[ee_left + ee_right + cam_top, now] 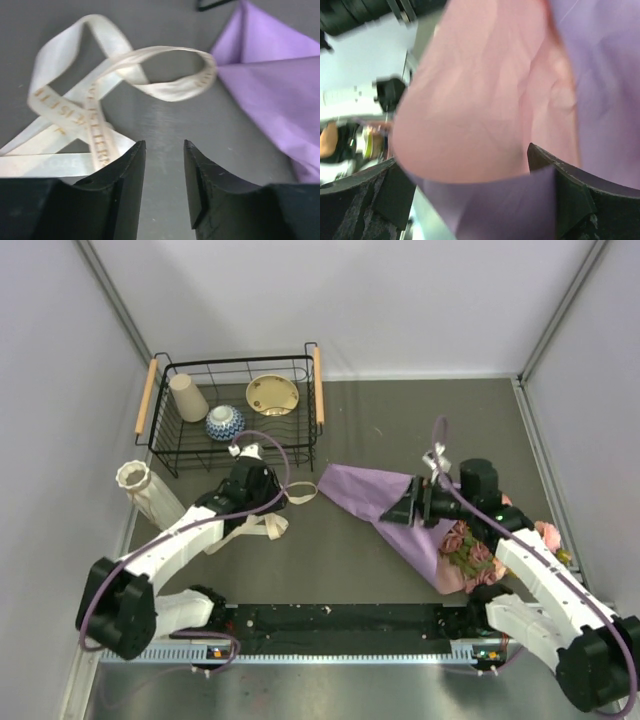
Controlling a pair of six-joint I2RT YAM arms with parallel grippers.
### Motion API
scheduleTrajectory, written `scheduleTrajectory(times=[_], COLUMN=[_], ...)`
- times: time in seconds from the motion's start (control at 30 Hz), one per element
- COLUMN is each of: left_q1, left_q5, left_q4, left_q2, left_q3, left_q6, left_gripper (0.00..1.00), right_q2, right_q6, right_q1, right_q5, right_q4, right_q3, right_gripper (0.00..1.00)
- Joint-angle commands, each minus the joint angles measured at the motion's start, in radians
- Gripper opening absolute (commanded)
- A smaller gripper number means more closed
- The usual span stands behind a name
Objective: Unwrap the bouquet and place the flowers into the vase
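On the grey table [400,420] the bouquet [380,502] lies flat by the right arm, its ribbon [95,130] loose beside the left gripper [164,150], jaws apart and empty. The right gripper [462,155] gapes around the paper [485,90]: light, floppy, probably tearable; pinch a free edge.

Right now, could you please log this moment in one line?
ribbon loose on table | left gripper open, empty | right gripper open around bouquet paper

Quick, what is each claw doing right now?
Left gripper: open, empty, beside the ribbon.
Right gripper: open, bouquet paper between its jaws.
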Motion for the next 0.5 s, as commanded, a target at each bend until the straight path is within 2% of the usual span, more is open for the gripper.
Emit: scheduleTrajectory(times=[0.0,0.1,0.17,0.23,0.3,0.47], left_q1=[-0.02,-0.024,-0.024,-0.024,-0.027,-0.078], left_q5=[0.19,0.276,0.353,0.425,0.543,0.599], left_q4=[0.036,0.058,0.079,0.136,0.167,0.182], left_q2=[-0.115,-0.207,-0.278,-0.322,-0.319,-0.234], left_q3=[-0.003,-0.014,-0.011,-0.002,0.019,0.081], left_q6=[0.046,0.08,0.099,0.12,0.14,0.155], left_gripper=[0.49,0.57,0.66,0.73,0.74,0.75], right_q2=[0.001,0.054,0.091,0.124,0.127,0.135], right_q6=[0.056,0.071,0.064,0.044,0.018,-0.037], right_q1=[0.151,0.293,0.359,0.375,0.392,0.441], right_q5=[-0.032,0.013,0.01,-0.013,-0.041,-0.033], right_q4=[-0.04,-0.025,-0.022,-0.022,-0.022,-0.064], right_q3=[-0.059,-0.094,-0.105,-0.097,-0.08,0.003], right_gripper=[0.87,0.88,0.88,0.88,0.91,0.98])
